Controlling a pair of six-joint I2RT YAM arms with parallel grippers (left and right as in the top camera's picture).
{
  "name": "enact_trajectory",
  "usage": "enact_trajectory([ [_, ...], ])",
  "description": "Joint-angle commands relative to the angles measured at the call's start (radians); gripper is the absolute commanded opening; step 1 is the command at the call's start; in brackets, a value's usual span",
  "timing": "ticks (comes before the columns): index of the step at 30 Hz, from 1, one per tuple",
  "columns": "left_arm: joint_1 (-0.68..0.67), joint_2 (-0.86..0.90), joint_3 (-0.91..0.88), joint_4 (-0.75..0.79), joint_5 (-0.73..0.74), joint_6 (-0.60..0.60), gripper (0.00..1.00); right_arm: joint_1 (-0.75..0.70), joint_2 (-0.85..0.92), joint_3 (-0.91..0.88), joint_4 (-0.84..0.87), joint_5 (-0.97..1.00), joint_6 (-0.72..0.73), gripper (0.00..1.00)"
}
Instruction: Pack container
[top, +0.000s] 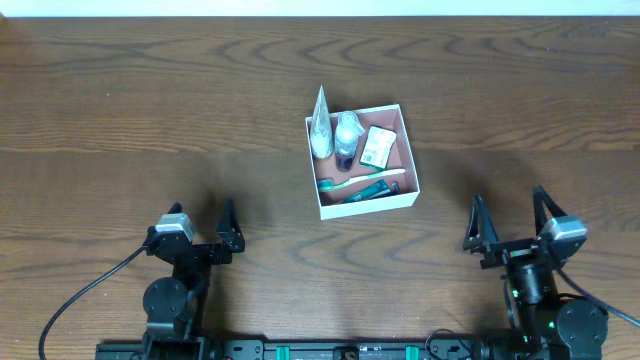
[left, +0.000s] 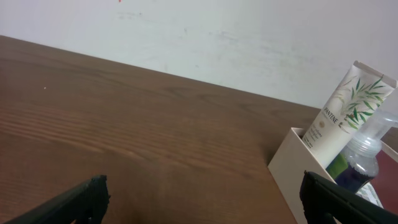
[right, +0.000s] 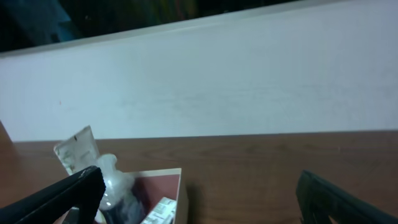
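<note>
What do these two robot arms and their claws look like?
The left arm and right arm are black with rounded joints. The left gripper and right gripper each have two thin black fingers and a silver-grey box at the wrist. A black cable trails from each base.

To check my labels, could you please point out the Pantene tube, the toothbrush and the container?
Pantene tube (left: 341, 112): left wrist view, on its printed body.
toothbrush (top: 352, 182): overhead view, on the middle of its handle.
container (top: 368, 204): overhead view, on its near white wall.
</note>
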Motion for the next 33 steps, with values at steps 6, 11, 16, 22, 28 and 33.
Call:
enact_trajectory([
  [6,0.005,-0.005,-0.016,-0.039,-0.033,0.013,0.98,0.011,-0.035,-0.08,0.011,0.043,-0.12,0.99],
  [11,0.005,-0.005,-0.016,-0.039,-0.033,0.013,0.98,0.011,-0.049,-0.145,0.058,0.046,-0.154,0.99],
  [16,0.005,-0.005,-0.016,-0.039,-0.033,0.013,0.98,0.011,-0.054,-0.216,0.138,0.045,-0.203,0.99],
  [22,0.005,-0.005,-0.016,-0.039,-0.033,0.013,0.98,0.011,-0.054,-0.257,0.144,0.061,-0.232,0.99],
  [28,0.005,-0.005,-0.016,-0.039,-0.033,0.013,0.98,0.011,-0.054,-0.294,0.111,0.067,-0.252,0.99],
  [33,0.005,-0.005,-0.016,-0.039,-0.033,0.013,0.98,0.011,-0.054,-0.294,0.088,0.084,-0.283,0.99],
])
